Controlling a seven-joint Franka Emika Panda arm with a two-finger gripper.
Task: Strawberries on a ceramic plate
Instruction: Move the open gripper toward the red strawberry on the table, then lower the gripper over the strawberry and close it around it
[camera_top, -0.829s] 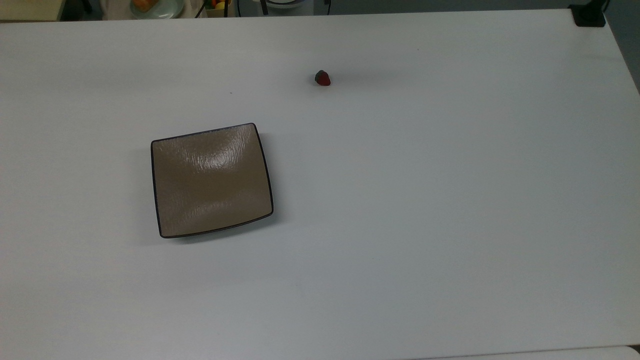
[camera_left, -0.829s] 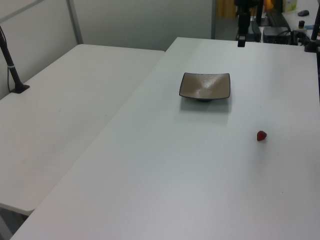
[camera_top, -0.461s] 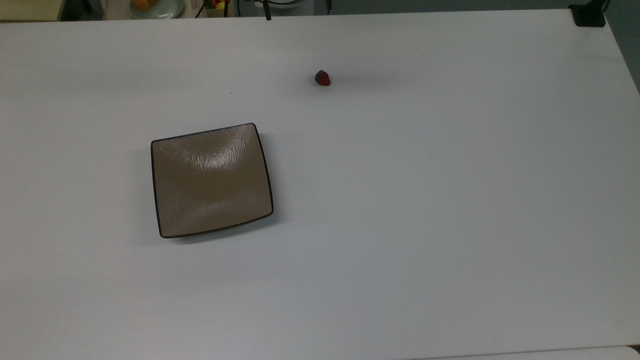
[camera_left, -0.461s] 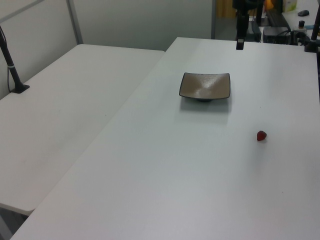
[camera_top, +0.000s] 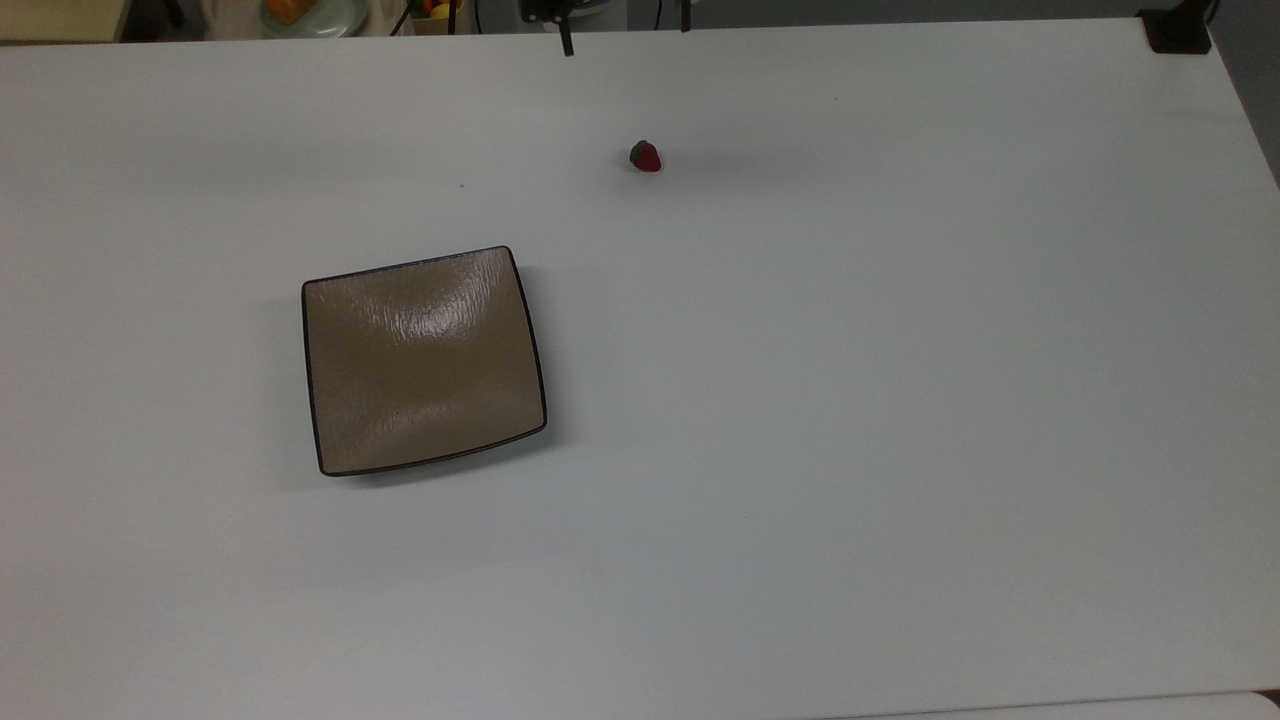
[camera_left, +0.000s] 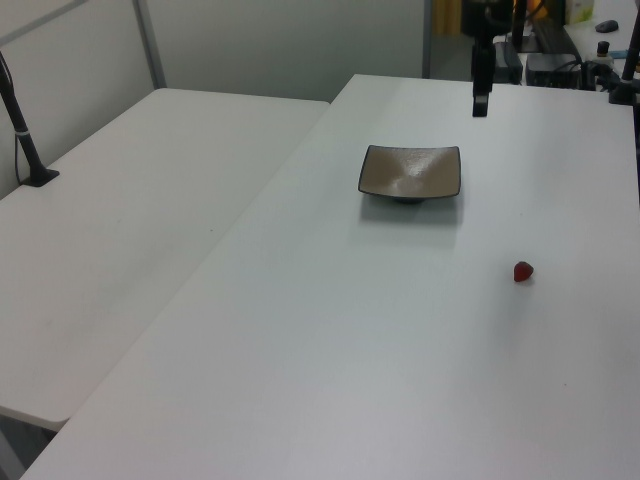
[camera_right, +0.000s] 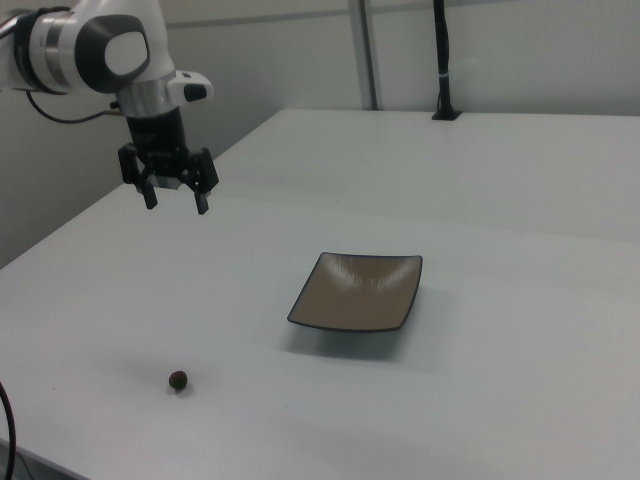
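Moved: gripper (camera_right: 176, 199) has come further over the table (camera_top: 900, 400).
Fingers: spread apart, holding nothing.
Strawberry (camera_top: 645, 157): apart from ceramic plate (camera_top: 423, 360).

The ceramic plate (camera_top: 424, 361) has a glossy tan-brown glaze with a fine rippled texture that catches the light, edged by a thin dark rim. The tabletop (camera_top: 850, 400) is smooth, matt white. The arm (camera_right: 95, 45) wears smooth, glossy white shells; the claw (camera_right: 176, 198) looks matt black.
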